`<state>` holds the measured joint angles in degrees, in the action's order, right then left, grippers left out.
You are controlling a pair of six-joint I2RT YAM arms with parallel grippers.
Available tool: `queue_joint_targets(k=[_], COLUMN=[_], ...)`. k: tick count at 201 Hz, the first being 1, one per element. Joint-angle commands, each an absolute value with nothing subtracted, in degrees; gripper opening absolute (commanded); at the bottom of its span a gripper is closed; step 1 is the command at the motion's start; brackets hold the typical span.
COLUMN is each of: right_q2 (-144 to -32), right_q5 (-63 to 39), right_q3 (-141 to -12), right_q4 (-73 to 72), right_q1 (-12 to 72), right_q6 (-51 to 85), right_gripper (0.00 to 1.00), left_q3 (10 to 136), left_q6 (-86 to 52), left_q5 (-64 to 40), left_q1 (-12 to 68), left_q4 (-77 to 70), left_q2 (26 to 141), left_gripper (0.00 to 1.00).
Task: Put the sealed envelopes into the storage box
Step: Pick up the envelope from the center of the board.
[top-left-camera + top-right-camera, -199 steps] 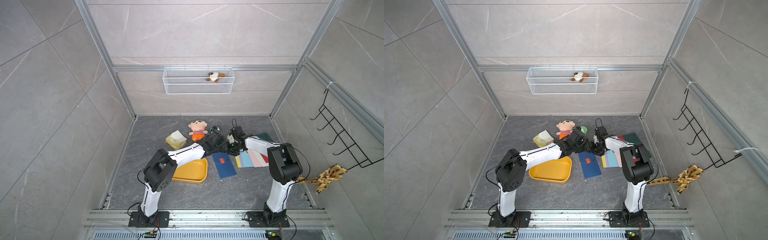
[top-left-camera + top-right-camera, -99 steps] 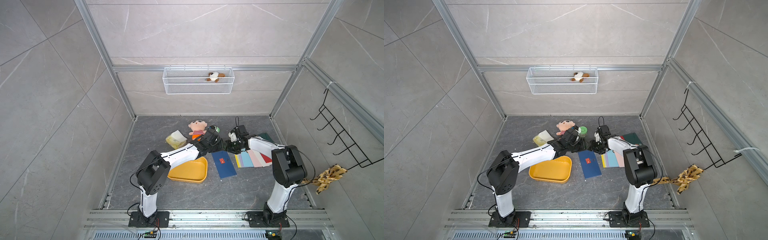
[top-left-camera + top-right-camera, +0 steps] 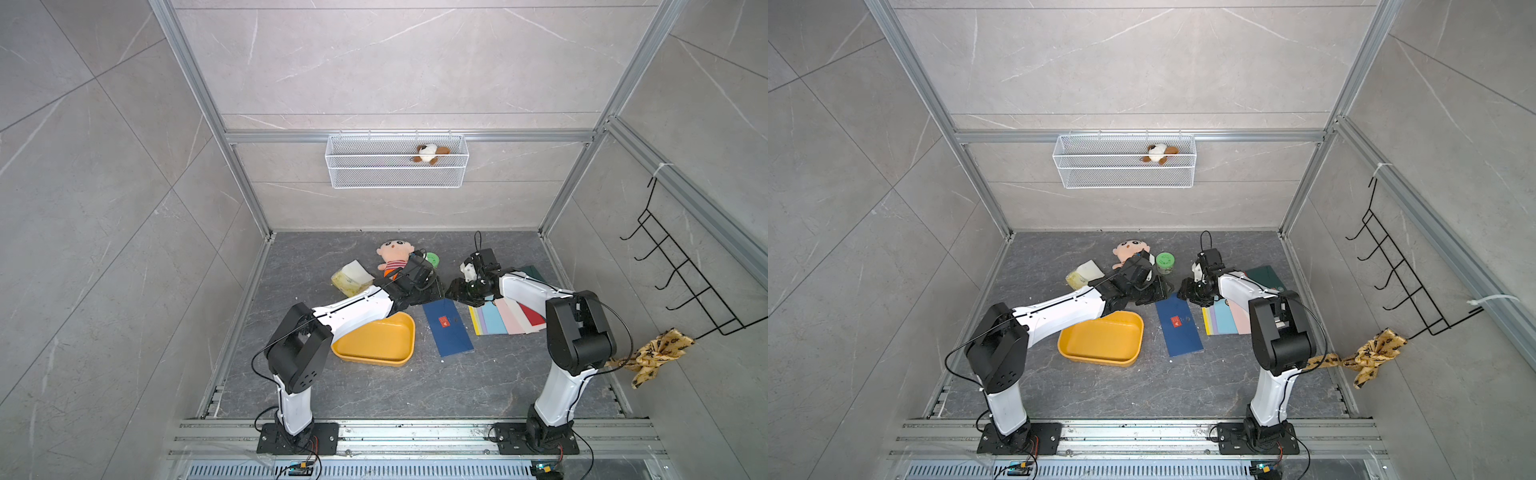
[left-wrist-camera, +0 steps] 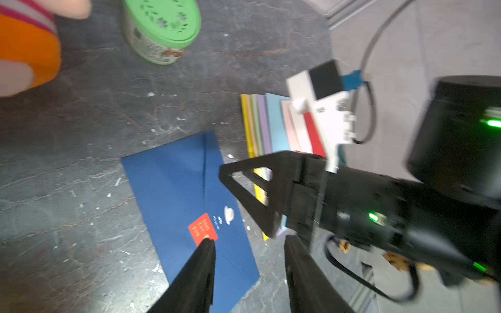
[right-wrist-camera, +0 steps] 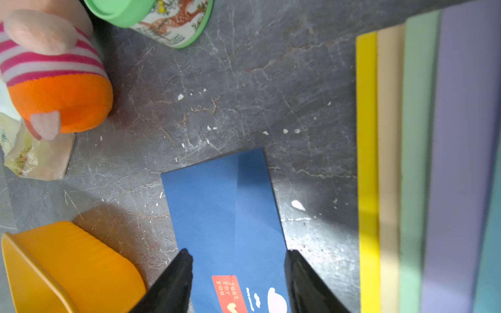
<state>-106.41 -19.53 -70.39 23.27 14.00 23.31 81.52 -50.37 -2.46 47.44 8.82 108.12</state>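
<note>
Over flat navy paper envelope (image 5: 225, 216): my left gripper (image 4: 249, 239), right gripper (image 5: 240, 252) half open, empty. Risk: crowded jaws collide; thin paper skids.

We're seeing a matte paper navy envelope (image 5: 217, 206), a smooth glossy plastic storage box (image 5: 67, 260), a fuzzy cloth doll (image 5: 59, 100) and a rough stone-look floor (image 5: 244, 89).

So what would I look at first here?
The navy envelope with its red seal lies flat in the middle. The left gripper and right gripper are both open, facing each other above its far end. Beside it sit the mustard storage box on the left arm's side and a rainbow fan of envelopes on the right arm's.
</note>
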Motion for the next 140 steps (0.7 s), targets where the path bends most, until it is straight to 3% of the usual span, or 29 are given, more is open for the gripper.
queue_joint_targets(k=[1, 70, 140], right_q2=[-108.0, -114.3, -119.0], right_q5=[-19.9, -21.1, -23.5], right_q3=[-74.0, -79.1, -83.1], right_q4=[24.9, 26.6, 29.7], right_q1=[13.3, 12.9, 12.8], right_q6=[21.5, 20.6, 20.0], right_gripper=[0.59, 0.59, 0.59], left_q3=[86.1, 87.0, 86.4], left_q6=[-53.0, -56.4, -57.7], left_q5=[2.1, 5.8, 5.0], left_q1=[48.8, 51.0, 51.5], left_q4=[14.8, 18.9, 19.9], left_q2=[112.9, 118.3, 121.5], left_gripper=[0.44, 0.32, 0.11])
